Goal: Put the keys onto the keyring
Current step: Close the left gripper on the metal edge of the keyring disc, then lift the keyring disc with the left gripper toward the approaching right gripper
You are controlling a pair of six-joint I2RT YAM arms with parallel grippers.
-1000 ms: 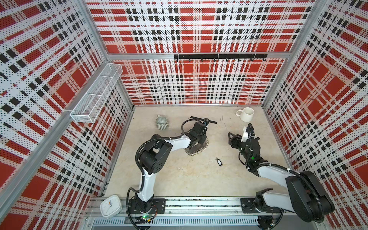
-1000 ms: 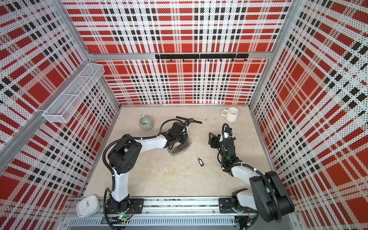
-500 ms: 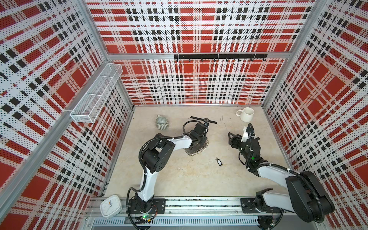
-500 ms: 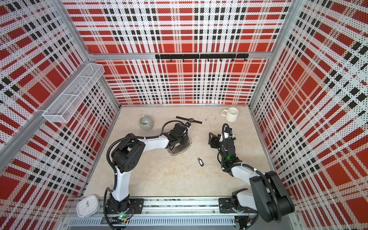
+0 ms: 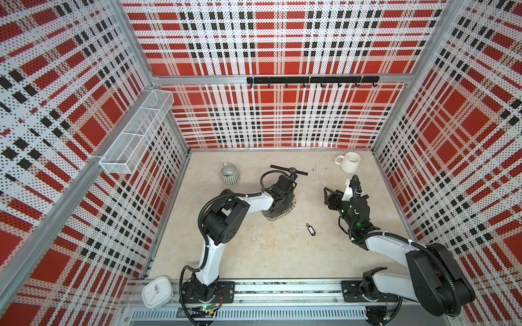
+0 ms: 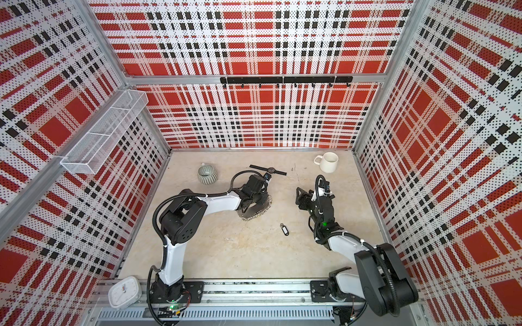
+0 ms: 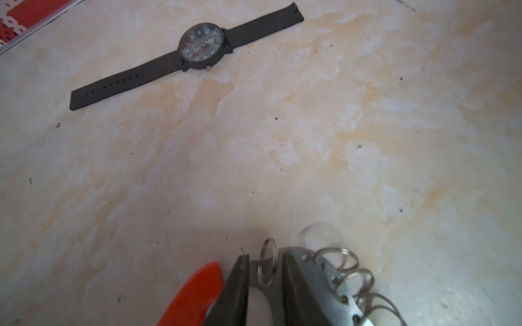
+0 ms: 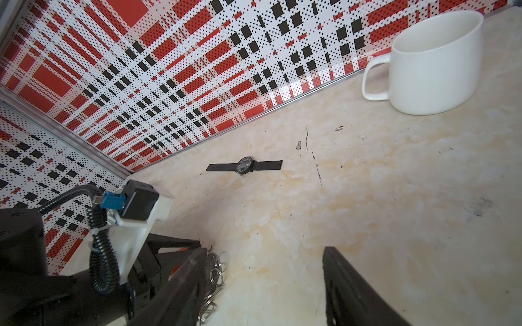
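Note:
The keys [image 5: 311,231] [image 6: 285,231], a small black tag with a white window and a silver ring, lie loose on the marble floor between the two arms. The keyring [image 5: 278,213] [image 6: 254,213] lies left of centre, half under my left wrist. My left gripper [image 5: 285,201] [image 7: 265,259] is part open around the narrow end of its grey plate [image 7: 319,276]. One silver ring stands between the fingers, and the red bar [image 7: 197,290] is just outside them. My right gripper [image 5: 332,197] [image 8: 264,251] hovers open and empty to the right, facing the keyring's rings [image 8: 216,271].
A black wristwatch [image 5: 291,170] [image 7: 202,46] lies just behind the left gripper. A white mug [image 5: 348,162] [image 8: 435,62] stands at the back right and a ribbed grey-green cup [image 5: 230,174] at the back left. A white clock [image 5: 157,292] sits on the front rail.
The left arm's elbow has shifted a little and its jaws have narrowed on the keyring's end. The right arm and the keys have not moved.

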